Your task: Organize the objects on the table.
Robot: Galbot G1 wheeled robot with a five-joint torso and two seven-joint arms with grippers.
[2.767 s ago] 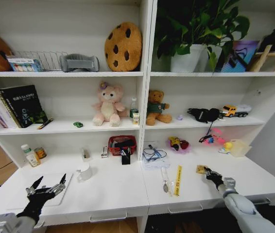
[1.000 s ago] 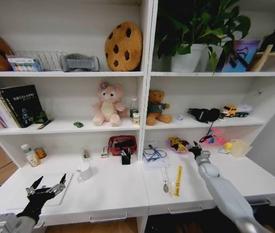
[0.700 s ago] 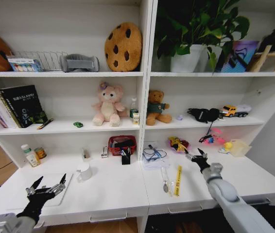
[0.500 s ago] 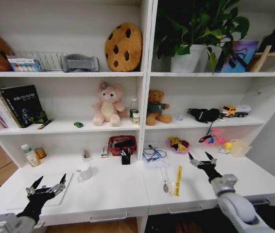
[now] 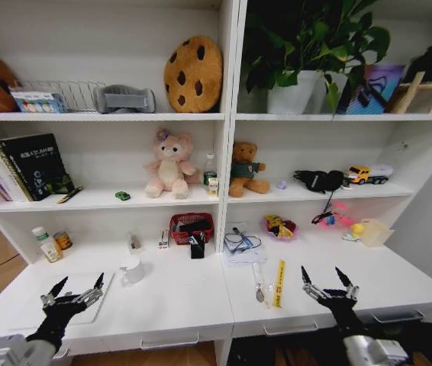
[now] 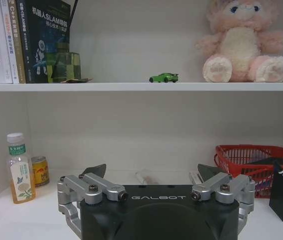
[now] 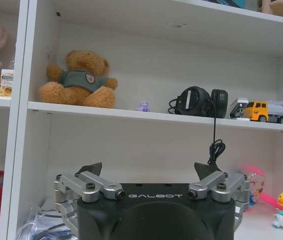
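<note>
We had the left gripper (image 5: 69, 296) parked high over the near left corner of the table (image 5: 178, 301), its fingers spread apart and holding nothing, above a pale flat slab (image 5: 86, 297) that we took to be the laptop, though we could not be sure. Of the task's small things, the green toy car (image 5: 123, 196) sat on the middle shelf, left of the pink plush bear (image 5: 170, 164), and a dark pen (image 5: 71, 194) lay beside the books (image 5: 29, 166) on that same shelf; the blue pen we could not pick out. Near the table's middle lay the metal spoon (image 5: 259, 287) and the yellow strip (image 5: 280, 283), neither of them ours to move. On the right, the right gripper (image 5: 330, 287) hung well above the front edge of the table, jaws wide and empty. We judged we were between picks, so doing the step well meant choosing one target, keeping the jaws open on approach, coming in level and clear of the shelf edge, and closing across a narrow side.
</note>
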